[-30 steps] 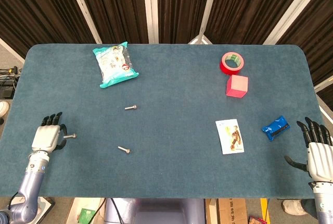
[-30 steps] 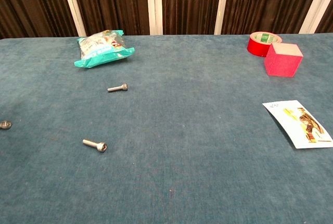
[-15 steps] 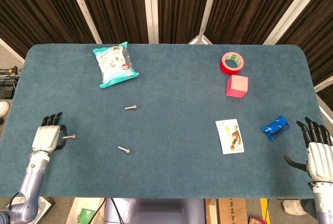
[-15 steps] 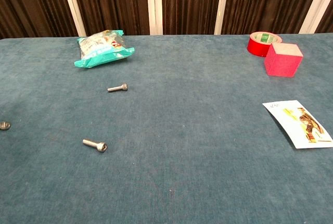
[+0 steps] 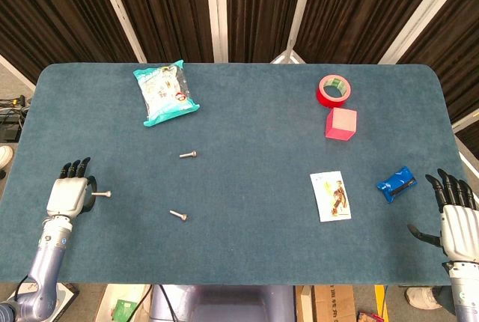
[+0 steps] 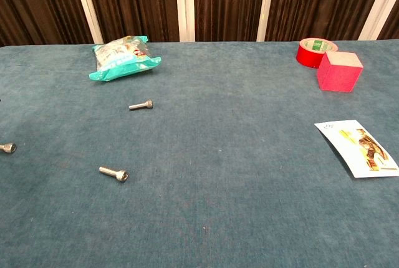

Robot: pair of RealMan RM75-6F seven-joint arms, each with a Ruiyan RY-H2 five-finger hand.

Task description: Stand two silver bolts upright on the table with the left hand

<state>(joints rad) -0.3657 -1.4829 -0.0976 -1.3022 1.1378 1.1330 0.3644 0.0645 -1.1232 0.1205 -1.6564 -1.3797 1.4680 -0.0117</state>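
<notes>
Silver bolt point(image 5: 101, 194) lying flat, just beside left hand point(image 5: 66, 196) fingers point(image 5: 75, 166)

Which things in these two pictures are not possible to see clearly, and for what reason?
- Left hand: whether it pinches the silver bolt beside it is too small to tell in the head view; the chest view cuts the hand off.
- Right hand: absent from the chest view.
- Teal snack bag: print unreadable.

even, bright overhead light, soft faint shadows, no glare; both views sharp, dark curtains along the top edge.
</notes>
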